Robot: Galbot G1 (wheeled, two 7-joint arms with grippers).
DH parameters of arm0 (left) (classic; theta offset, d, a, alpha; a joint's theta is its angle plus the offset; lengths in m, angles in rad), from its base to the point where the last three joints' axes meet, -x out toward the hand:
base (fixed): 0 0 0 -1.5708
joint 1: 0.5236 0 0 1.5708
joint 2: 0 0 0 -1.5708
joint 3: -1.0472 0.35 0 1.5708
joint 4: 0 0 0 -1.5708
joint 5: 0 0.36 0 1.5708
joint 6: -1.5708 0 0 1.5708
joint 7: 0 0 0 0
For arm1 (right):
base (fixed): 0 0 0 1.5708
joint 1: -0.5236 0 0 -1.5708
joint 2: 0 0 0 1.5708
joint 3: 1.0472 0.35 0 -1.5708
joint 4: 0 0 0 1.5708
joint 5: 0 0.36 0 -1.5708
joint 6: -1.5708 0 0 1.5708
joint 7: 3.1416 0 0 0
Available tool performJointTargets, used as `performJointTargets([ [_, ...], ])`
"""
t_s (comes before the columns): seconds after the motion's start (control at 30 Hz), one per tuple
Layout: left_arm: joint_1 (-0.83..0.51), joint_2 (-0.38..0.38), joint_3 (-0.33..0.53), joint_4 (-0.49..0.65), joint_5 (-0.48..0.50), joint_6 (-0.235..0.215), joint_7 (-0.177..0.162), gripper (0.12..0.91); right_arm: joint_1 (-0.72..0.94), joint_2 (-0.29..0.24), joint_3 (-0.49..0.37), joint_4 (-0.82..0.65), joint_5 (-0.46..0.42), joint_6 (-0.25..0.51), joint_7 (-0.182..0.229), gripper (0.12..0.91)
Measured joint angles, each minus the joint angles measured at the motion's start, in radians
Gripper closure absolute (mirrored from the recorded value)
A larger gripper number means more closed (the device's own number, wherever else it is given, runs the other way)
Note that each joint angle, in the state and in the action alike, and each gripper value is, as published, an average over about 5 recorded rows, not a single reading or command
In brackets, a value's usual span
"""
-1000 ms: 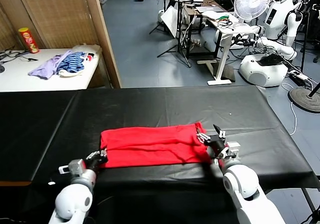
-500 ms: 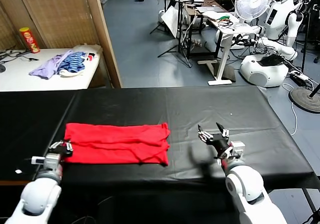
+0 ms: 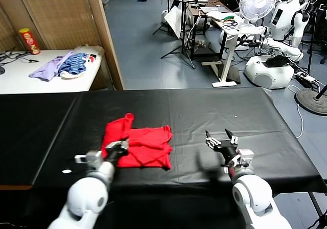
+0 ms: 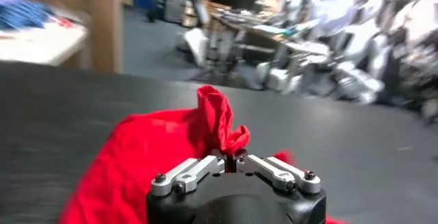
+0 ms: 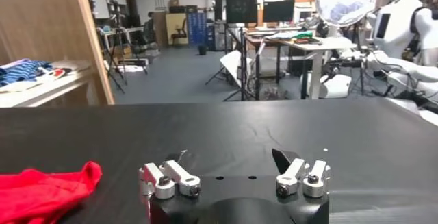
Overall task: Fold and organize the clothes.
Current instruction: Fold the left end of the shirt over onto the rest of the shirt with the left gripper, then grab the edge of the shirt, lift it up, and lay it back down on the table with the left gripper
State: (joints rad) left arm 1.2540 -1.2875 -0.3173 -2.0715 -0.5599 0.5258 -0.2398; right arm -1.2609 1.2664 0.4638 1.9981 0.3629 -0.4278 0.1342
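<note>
— Head view, far left first: worth any attention, that purple and striped pile (image 3: 66,65) on the white side table (image 3: 20,78)?

— None. Not part of the job. On to the left gripper (image 3: 118,148).

— Clamped tight on a bunch of the red T-shirt (image 3: 148,147), raised off the black table (image 3: 214,111) near its front edge. Confirmed from the left wrist view (image 4: 233,157): pinched narrow on a twisted peak of fabric.

— And the lie of the T-shirt as a whole?

— Folded into a band, left of the table's middle. Left end lifted and leaning over toward the right, the rest flat on the table.

— Looks like a fold of left end onto right, roughly halfway through. Advice for finishing it well?

— Carry the held end low and level across to the right end, line up edge on edge, and lower before letting go. Avoid dragging the lower layers. Watch for a lump or a skewed corner from the bunch at the pinch.

— Further right?

— Right gripper (image 3: 223,141), spread wide, holding nothing, hovering over bare table well apart from the T-shirt. Same from the right wrist view (image 5: 233,170): splayed wide, with a red corner of the T-shirt (image 5: 48,188) off to one side.

— Any use for it?

— Possibly pinning the right end down during the fold. Otherwise best held clear.
</note>
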Motion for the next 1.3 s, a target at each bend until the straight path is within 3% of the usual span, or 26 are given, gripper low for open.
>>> performJointTargets([
  [0.2, -0.03, -0.097, 0.066, 0.034, 0.005, -0.008, -0.002, 0.866, 0.002, 0.005, -0.002, -0.004, -0.004, -0.002, 0.0, 0.227],
  [0.47, -0.02, -0.146, 0.087, 0.058, 0.021, -0.019, 0.004, 0.858, 0.018, 0.004, -0.022, -0.02, -0.005, -0.003, -0.01, 0.227],
  [0.57, -0.016, -0.164, 0.09, 0.063, 0.018, -0.025, 0.008, 0.765, 0.032, 0.001, -0.038, -0.029, -0.002, -0.002, -0.019, 0.227],
  [0.87, 0.018, -0.178, 0.065, 0.019, -0.06, -0.058, 0.033, 0.293, 0.096, -0.011, -0.12, -0.072, 0.044, 0.001, -0.071, 0.227],
  [0.97, 0.023, -0.16, 0.03, 0.005, -0.021, -0.081, 0.052, 0.24, 0.138, -0.006, -0.175, -0.097, 0.042, 0.0, -0.089, 0.227],
  [1.13, 0.058, -0.104, -0.063, 0.016, 0.051, -0.105, 0.085, 0.232, 0.225, 0.016, -0.295, -0.161, -0.001, 0.002, -0.105, 0.227],
  [1.3, 0.096, -0.074, -0.163, 0.052, 0.065, -0.118, 0.102, 0.232, 0.28, 0.039, -0.396, -0.242, -0.095, 0.003, -0.087, 0.227],
])
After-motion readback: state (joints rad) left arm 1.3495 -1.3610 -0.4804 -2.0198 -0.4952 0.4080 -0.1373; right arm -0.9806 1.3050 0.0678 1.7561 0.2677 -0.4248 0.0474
